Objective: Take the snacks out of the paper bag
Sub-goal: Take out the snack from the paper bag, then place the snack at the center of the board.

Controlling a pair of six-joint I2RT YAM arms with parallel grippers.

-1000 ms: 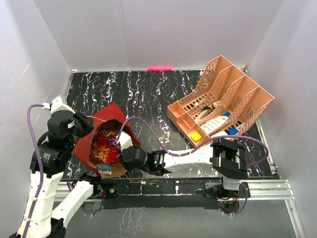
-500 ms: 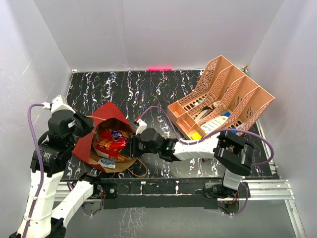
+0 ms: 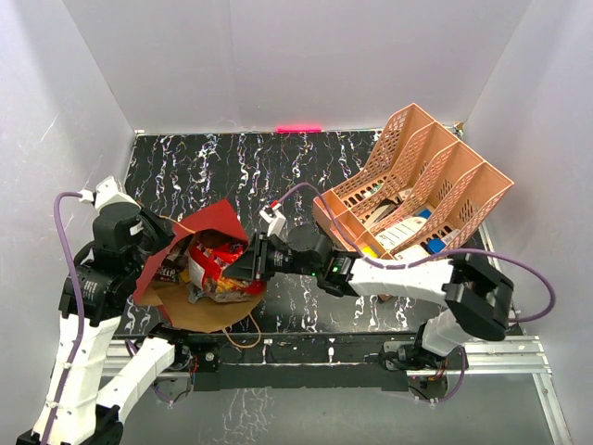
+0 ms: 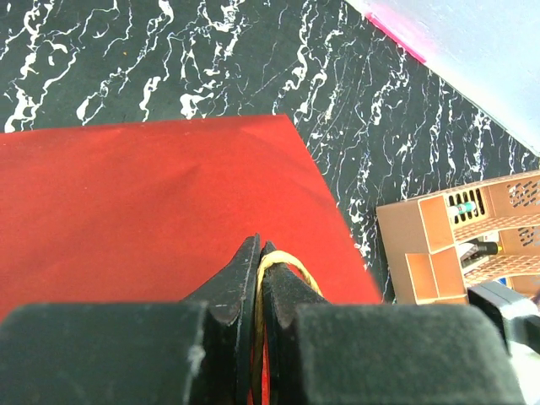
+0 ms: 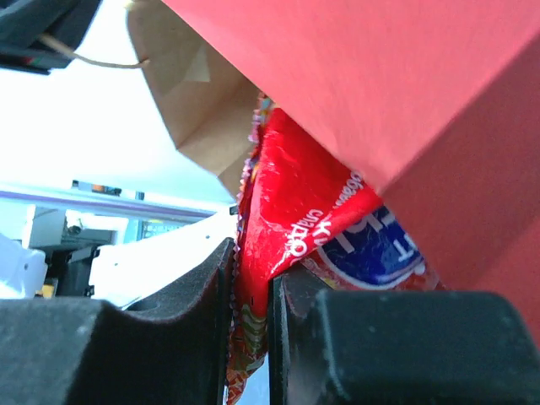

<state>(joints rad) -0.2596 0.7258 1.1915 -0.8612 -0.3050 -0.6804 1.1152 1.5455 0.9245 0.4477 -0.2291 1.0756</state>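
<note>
A: White walls box in the black marbled tabletop (image 3: 278, 176). Its far half lies open, with a peach lattice organizer (image 3: 417, 185) at right.
B: The paper bag (image 3: 206, 225)?
A: Near-left, red and tipped over. The left gripper (image 4: 258, 249) is pinched tight on its handle (image 4: 285, 263).
B: Snacks?
A: The crinkly chip bag (image 3: 218, 269) is at the mouth, with the right gripper (image 5: 251, 270) clamping its edge.

Chip bag (image 3: 218, 266) partly inside paper bag (image 3: 204, 225)

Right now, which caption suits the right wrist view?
Right tool pinches the red chip bag at the mouth of the paper bag.
</note>
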